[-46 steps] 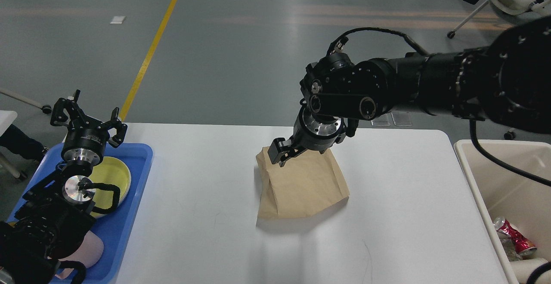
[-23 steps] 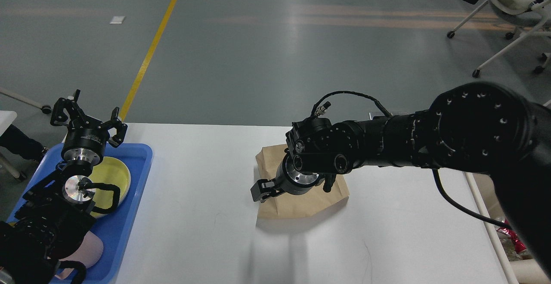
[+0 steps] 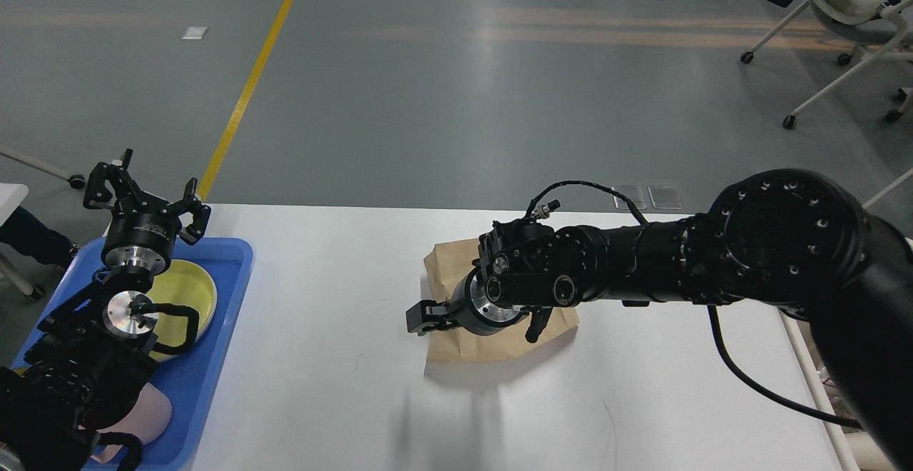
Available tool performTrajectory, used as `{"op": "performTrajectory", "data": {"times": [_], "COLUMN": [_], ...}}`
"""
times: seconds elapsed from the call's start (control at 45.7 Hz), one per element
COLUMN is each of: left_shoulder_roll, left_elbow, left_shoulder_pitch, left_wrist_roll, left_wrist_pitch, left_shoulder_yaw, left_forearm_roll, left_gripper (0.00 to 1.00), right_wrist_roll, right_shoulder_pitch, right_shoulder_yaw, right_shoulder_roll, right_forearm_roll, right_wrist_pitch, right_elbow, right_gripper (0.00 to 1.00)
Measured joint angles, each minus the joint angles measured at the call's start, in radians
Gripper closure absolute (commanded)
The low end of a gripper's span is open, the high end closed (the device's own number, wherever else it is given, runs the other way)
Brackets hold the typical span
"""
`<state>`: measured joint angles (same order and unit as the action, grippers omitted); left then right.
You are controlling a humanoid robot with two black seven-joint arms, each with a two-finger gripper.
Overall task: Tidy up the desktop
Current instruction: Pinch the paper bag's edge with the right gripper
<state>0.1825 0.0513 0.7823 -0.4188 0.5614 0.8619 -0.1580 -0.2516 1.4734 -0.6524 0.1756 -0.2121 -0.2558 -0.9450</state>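
Desktop (image 3: 342, 399) spanning view, white, wide; one loose item lying on it.

Left edge: tray (image 3: 235, 257) holding yellow dish (image 3: 196, 292). Left gripper (image 3: 146, 196) hovering above tray, fingers spread, holding nothing.

Centre, nearer far edge: bag (image 3: 442, 271), brown paper, looking light, crumply, likely sliding when pushed; pinching its left edge seeming best. Right gripper (image 3: 421, 316) sitting low at that edge; grip state: cannot tell. Right arm lying across bag.
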Motion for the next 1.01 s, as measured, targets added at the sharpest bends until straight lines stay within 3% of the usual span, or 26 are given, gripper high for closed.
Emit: {"op": "performTrajectory", "data": {"times": [0.678, 1.006], "left_shoulder_roll": [0.000, 0.000], "left_elbow": [0.000, 0.000], "left_shoulder_pitch": [0.000, 0.000], "left_wrist_roll": [0.000, 0.000], "left_wrist_pitch": [0.000, 0.000], "left_shoulder_yaw": [0.000, 0.000], "left_forearm_roll": [0.000, 0.000], "left_gripper": [0.04, 0.04], "right_wrist_roll": [0.000, 0.001], "right_shoulder_pitch": [-0.104, -0.194], "right_shoulder_yaw": [0.006, 0.005], "right_shoulder_roll": [-0.039, -0.028], "right_forearm_roll": [-0.007, -0.014], "right_wrist_pitch": [0.069, 0.093], "right_elbow": [0.009, 0.098], "right_gripper": [0.00, 0.00]}}
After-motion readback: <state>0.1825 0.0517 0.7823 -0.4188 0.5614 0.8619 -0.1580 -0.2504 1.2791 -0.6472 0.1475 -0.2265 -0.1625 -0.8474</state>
